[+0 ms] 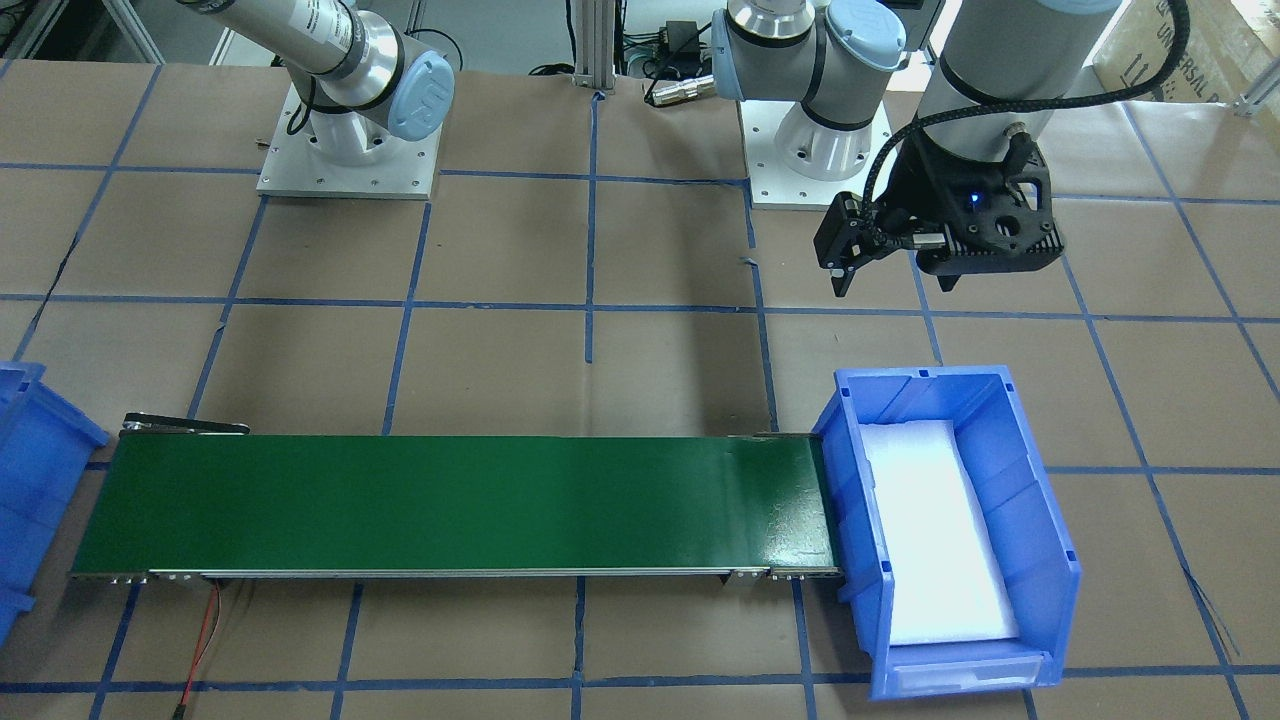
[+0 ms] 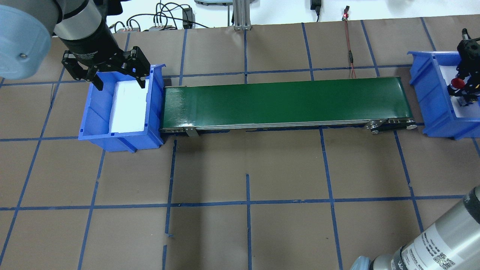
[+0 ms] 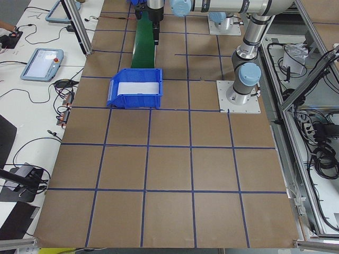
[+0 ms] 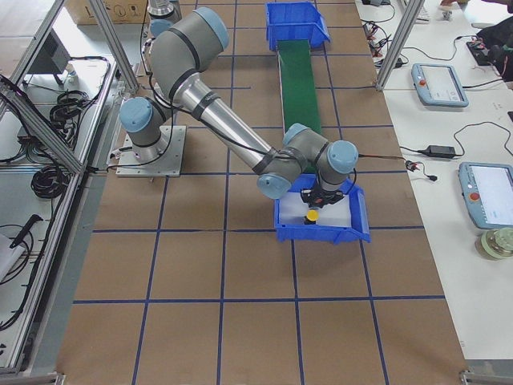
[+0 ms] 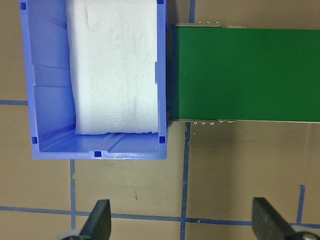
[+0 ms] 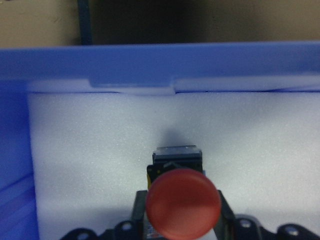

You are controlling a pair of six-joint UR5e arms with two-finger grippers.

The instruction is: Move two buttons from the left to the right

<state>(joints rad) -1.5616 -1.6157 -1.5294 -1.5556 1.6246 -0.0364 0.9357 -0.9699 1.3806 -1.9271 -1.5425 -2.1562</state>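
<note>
The red button (image 6: 183,202), with a round red cap on a black body, sits between my right gripper's fingers just above the white foam of the right blue bin (image 6: 150,60). My right gripper (image 2: 463,88) is opening around it inside that bin (image 2: 431,101). In the exterior right view a small yellow spot (image 4: 311,216), seemingly part of the red button, shows just under the gripper. My left gripper (image 2: 116,78) hangs open and empty above the far end of the left blue bin (image 2: 86,112). That bin holds only white foam (image 5: 117,65).
A green conveyor belt (image 2: 285,101) runs between the two bins. A red-black wire (image 2: 350,52) lies beyond it. The table is brown paper with blue tape lines. Both arm bases (image 1: 345,150) stand on the robot's side.
</note>
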